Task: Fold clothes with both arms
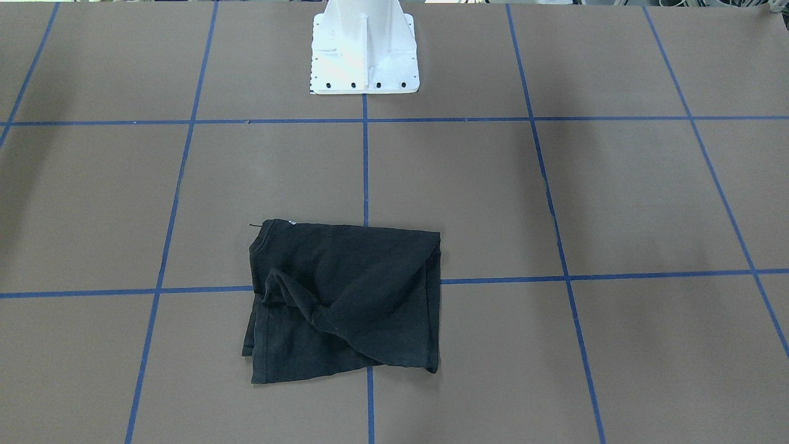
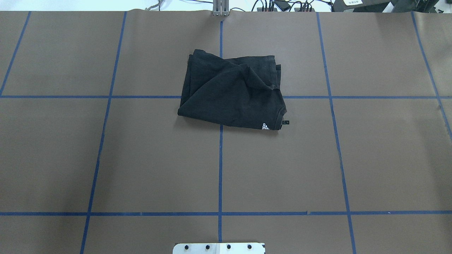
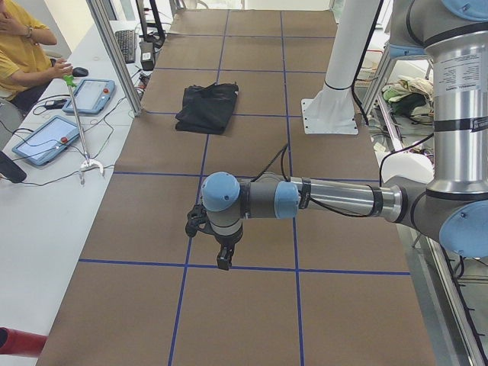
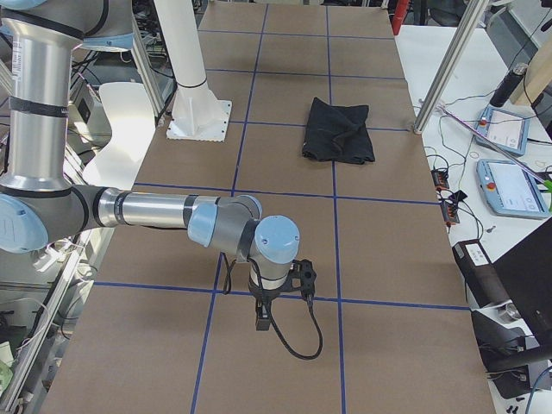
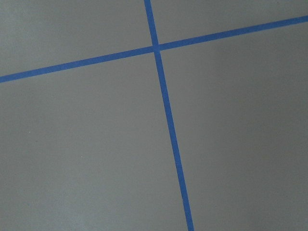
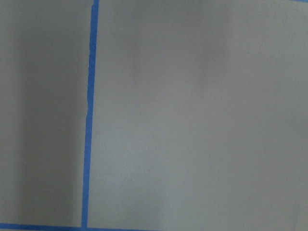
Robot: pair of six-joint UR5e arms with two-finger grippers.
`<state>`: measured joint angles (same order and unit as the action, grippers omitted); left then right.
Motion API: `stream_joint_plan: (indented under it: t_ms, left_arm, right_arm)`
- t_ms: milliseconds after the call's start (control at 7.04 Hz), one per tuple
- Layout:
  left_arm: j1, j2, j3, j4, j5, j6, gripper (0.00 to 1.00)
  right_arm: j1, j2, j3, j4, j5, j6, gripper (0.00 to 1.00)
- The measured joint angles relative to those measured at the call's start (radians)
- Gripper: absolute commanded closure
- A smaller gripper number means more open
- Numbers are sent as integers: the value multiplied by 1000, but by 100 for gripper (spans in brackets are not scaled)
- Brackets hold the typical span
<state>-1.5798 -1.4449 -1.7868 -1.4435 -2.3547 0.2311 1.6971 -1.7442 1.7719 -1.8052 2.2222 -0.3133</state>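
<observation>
We record a brown paper-covered table [image 2: 159, 158] gridded with blue tape lines [image 2: 220, 169]. A white bolted pedestal base [image 1: 363, 55] stands at the robot's edge, and a person in a yellow top [image 3: 23, 38] sits at the white side bench. The left arm's black two-finger gripper [image 3: 222, 259] hangs over bare paper near the table's left end. The black, roughly folded, wrinkled T-shirt [image 2: 229, 91] lies on the centre tape crossing, across the table from the base, and the right arm's black two-finger gripper [image 4: 262, 321] hangs near the right end. The shirt touches neither gripper and lies well apart from both; we cannot tell how far either pair of fingers is parted.
</observation>
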Motion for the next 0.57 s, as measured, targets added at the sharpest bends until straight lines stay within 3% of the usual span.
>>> stream_joint_plan:
  t_ms: [568]
  left_arm:
    - [0, 2, 0, -15, 0, 1, 0]
  right_arm:
    - [-87, -5, 4, 237, 8, 159, 0]
